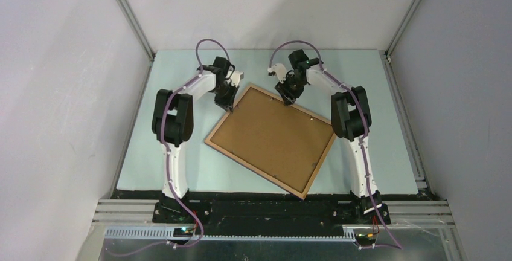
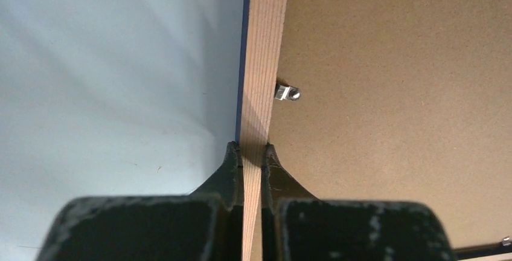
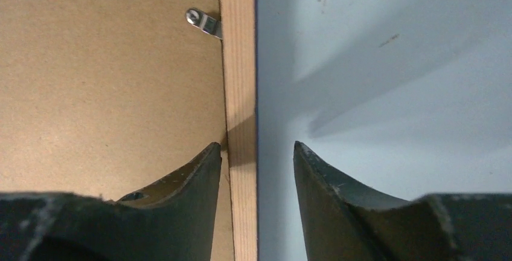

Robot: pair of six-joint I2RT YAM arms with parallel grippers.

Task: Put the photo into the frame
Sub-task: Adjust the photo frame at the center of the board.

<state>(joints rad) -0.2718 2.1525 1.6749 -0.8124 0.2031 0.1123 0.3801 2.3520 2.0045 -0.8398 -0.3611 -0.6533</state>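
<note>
— What's below you?
— A pale worktop between grey walls. The frame lies on it back up, turned askew, a brown board filling it.
— And your tools?
— My left tool is pinching the frame's wooden border. My right tool stands spread astride another side's border, near a small metal clip.

Pale blue-green table, one frame lying on it.
The table carried the frame back-up, turned askew to the table's edges, one corner near the front edge. A brown backing board filled its light wood border, and a small metal tab overlapped the board.
</note>
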